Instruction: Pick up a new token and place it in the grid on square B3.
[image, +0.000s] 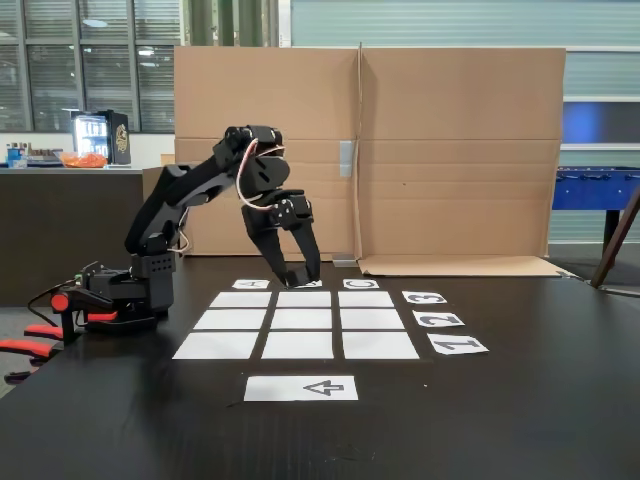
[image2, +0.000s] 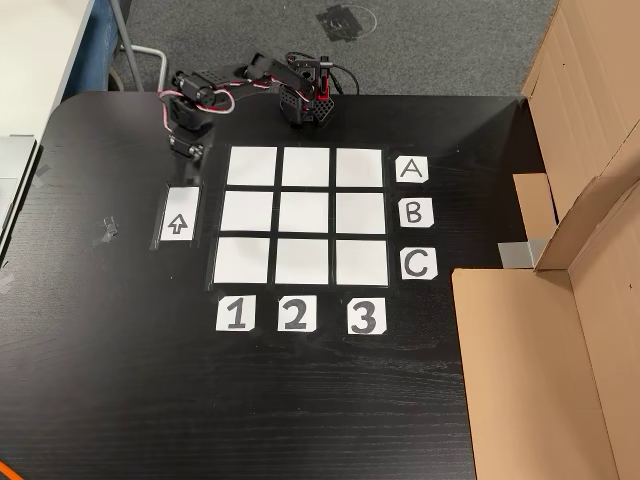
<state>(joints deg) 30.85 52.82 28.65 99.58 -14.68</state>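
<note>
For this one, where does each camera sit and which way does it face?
A fixed view: low at the table edge by the arrow sheet, facing across the grid to the cardboard wall; the whole arm shows at left, gripper pointing down.
A fixed view: high up, looking down on the table; the arm shows at the top, seen from above.
Shared by both fixed views: grid, arrow sheet, lettered cards, numbered cards, cardboard, arm.
</note>
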